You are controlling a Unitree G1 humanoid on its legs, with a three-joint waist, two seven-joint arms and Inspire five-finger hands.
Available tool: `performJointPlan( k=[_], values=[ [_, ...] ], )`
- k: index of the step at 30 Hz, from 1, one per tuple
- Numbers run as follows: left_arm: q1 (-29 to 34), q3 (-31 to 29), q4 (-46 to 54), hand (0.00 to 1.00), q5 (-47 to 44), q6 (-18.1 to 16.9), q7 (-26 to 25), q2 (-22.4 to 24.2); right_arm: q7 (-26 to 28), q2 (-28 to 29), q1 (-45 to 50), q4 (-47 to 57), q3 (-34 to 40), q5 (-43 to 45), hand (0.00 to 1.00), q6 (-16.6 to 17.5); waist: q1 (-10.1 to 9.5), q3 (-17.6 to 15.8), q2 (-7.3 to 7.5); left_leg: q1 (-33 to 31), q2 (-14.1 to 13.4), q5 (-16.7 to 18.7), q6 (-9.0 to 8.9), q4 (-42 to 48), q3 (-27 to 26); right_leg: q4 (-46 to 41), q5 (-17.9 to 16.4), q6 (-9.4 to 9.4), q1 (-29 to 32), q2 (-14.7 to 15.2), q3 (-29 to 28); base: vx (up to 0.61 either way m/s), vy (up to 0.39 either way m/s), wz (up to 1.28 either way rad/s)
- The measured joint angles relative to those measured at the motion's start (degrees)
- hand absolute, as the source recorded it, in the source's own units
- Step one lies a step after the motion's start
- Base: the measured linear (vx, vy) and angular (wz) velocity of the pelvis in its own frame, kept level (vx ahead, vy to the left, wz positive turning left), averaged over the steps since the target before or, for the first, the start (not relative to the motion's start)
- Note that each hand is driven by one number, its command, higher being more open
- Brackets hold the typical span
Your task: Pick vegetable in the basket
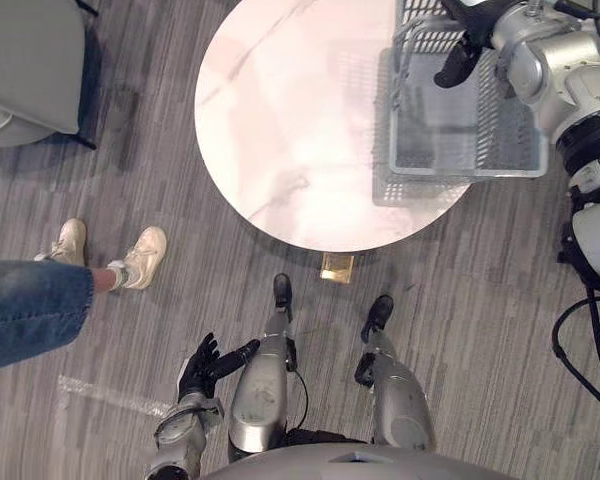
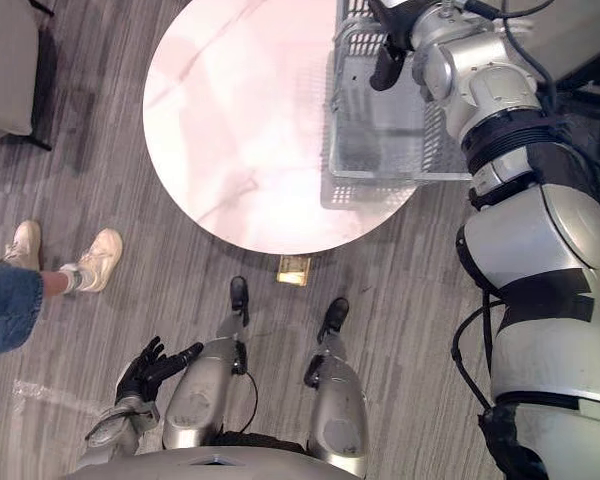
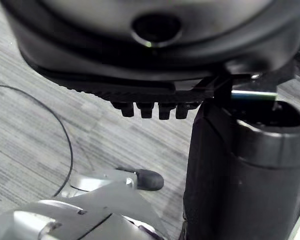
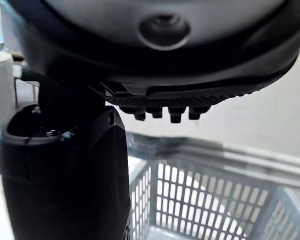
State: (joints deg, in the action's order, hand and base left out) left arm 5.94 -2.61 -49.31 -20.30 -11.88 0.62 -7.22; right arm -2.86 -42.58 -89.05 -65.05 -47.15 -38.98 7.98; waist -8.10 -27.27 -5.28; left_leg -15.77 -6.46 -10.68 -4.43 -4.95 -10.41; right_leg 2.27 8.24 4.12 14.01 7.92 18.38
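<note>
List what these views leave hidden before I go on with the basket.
1. Basket far end: cut off by the eye views' top edge, partly behind the right hand.
2. Whether it holds a vegetable: its visible part looks empty; the cut-off end could hold one.
3. Basket inside, right wrist view: largely cut off by the bottom edge.

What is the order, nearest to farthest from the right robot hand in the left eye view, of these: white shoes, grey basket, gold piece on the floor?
From the right robot hand:
1. The grey basket, right beneath it, on the right side of the table.
2. The gold piece, on the floor by the table's near edge.
3. The white shoes, on the floor at far left.
</note>
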Motion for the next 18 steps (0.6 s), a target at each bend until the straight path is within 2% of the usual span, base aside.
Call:
performJointPlan(
  k=[5,6,16,17,18],
  values=[
    [-0.43,2.0,0.0,1.0,-2.11,-0.56,-0.39,0.19,-1.46,-2.93,-0.97,-0.29,0.45,-0.14,1.0,-0.53,-0.71,-0.99,-1.86,-1.26,-0.01,-0.23,-0.04,-0.03,0.24,-0.04,0.03,-0.04,1.17,-0.03,0.13,0.0,0.003,0.01],
    [-0.49,2.28,0.0,1.0,-2.13,-0.63,-0.43,0.19,-1.76,-3.11,-1.08,-0.24,0.38,-0.37,0.0,-0.74,-0.75,-1.11,-2.12,-1.34,-0.03,-0.25,-0.04,-0.04,0.27,-0.06,0.02,-0.04,1.25,-0.04,0.13,0.0,0.0,0.0],
    [-1.49,2.82,-0.1,1.0,-2.11,-0.32,-0.82,0.03,-1.47,-4.82,-1.88,0.69,-3.28,-4.1,0.0,-0.93,-0.86,-1.1,-2.36,-1.64,-0.04,-0.8,0.13,-0.05,0.4,-1.09,-0.04,-0.14,1.98,0.04,-0.02,-0.01,-0.001,-0.02],
    [-3.35,2.79,-2.32,1.0,-2.12,0.74,-0.96,-0.14,-0.4,-4.95,-0.36,1.97,-5.28,-5.09,0.0,-0.85,0.18,-1.08,-2.34,-1.08,-0.2,-1.4,0.24,-0.21,-0.44,-1.32,0.46,-0.52,2.08,-0.04,-1.14,-0.06,-0.017,-0.17],
    [-3.4,2.79,-2.41,1.0,-2.12,0.74,-0.97,-0.18,-0.4,-4.95,-0.36,2.06,-5.29,-5.09,0.0,-0.84,0.25,-1.07,-2.33,-1.08,-0.2,-1.4,0.24,-0.21,-0.44,-1.32,0.47,-0.51,2.08,-0.04,-1.14,-0.05,-0.021,-0.16]
  ],
)
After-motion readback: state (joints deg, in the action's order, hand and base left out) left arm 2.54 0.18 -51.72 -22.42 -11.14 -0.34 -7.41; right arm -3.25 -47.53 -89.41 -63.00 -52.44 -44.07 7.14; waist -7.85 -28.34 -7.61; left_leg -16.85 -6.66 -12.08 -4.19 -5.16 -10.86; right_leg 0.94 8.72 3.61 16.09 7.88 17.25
